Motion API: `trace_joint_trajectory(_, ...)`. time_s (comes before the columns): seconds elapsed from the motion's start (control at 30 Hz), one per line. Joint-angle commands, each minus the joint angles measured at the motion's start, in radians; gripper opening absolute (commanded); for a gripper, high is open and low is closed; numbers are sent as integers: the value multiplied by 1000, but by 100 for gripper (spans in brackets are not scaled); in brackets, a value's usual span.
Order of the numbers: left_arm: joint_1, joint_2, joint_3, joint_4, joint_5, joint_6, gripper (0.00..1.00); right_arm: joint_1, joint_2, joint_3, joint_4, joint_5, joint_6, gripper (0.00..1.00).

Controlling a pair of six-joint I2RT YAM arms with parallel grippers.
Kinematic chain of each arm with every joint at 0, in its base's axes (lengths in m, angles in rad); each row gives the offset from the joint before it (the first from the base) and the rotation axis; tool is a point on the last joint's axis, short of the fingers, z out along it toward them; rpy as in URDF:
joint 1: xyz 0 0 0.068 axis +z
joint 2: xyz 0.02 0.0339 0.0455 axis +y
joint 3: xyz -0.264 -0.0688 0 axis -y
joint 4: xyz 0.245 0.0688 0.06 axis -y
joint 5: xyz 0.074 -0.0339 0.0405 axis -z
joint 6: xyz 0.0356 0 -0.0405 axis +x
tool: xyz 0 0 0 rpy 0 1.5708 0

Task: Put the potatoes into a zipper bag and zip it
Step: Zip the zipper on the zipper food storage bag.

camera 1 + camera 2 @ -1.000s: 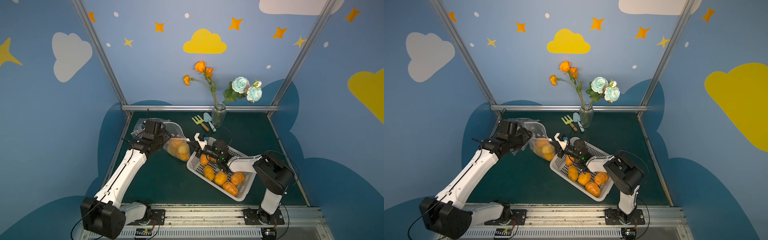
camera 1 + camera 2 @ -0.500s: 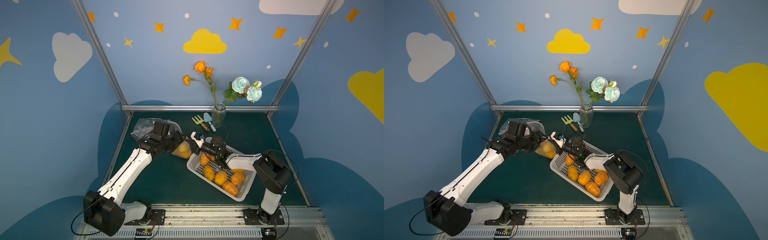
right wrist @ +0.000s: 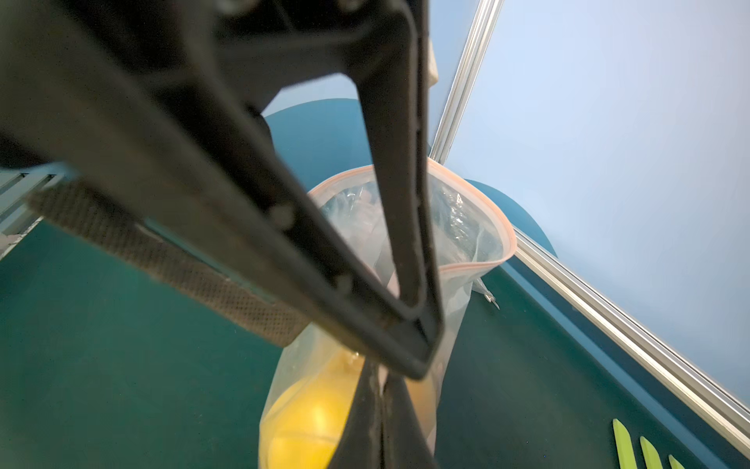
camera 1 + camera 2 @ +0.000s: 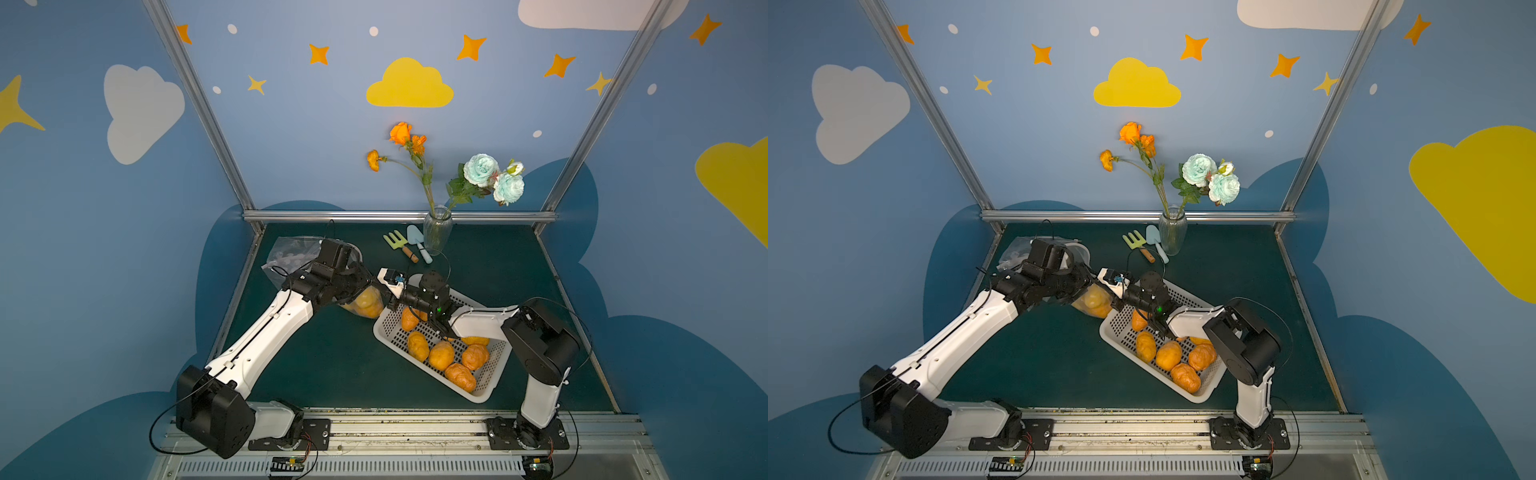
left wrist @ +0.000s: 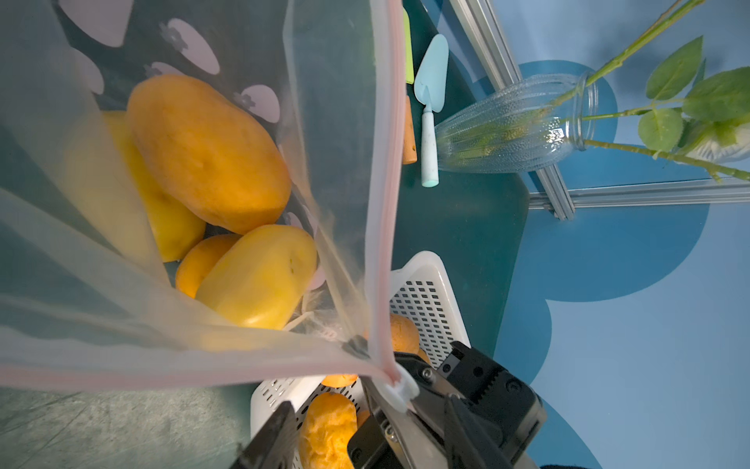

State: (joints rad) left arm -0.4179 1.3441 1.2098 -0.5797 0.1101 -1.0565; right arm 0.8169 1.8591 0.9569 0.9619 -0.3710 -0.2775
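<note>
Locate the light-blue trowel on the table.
In a top view, the trowel lies near the back rail, between the green fork and the glass vase.

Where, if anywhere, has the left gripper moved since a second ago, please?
Yes: the left gripper has shifted toward the white basket.

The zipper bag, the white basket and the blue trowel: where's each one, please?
zipper bag (image 5: 337, 142), left wrist view, on its clear side wall.
white basket (image 4: 390, 326), in a top view, on its bare perforated floor.
blue trowel (image 5: 432, 77), left wrist view, on its blade.
</note>
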Motion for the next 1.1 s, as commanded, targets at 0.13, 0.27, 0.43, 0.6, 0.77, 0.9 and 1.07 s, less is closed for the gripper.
trace_joint_trajectory(0.13,24,68,55,-9,19,4,47,8,-22,-27,50,-38,-2,0)
trace_joint_trajectory(0.27,27,90,72,-16,35,13,39,10,-19,-10,31,-22,2,0)
trace_joint_trajectory(0.43,39,82,69,-16,51,22,35,9,-8,15,5,8,3,0)
trace_joint_trajectory(0.6,42,70,66,-22,52,23,27,8,-9,24,-1,16,12,0)
trace_joint_trajectory(0.77,42,70,65,-17,78,23,28,10,-7,47,-39,45,16,0)
trace_joint_trajectory(0.9,42,68,64,-17,72,20,30,12,-3,59,-56,58,18,0)
trace_joint_trajectory(1.07,40,58,67,-32,50,22,24,12,15,86,-78,70,19,0)
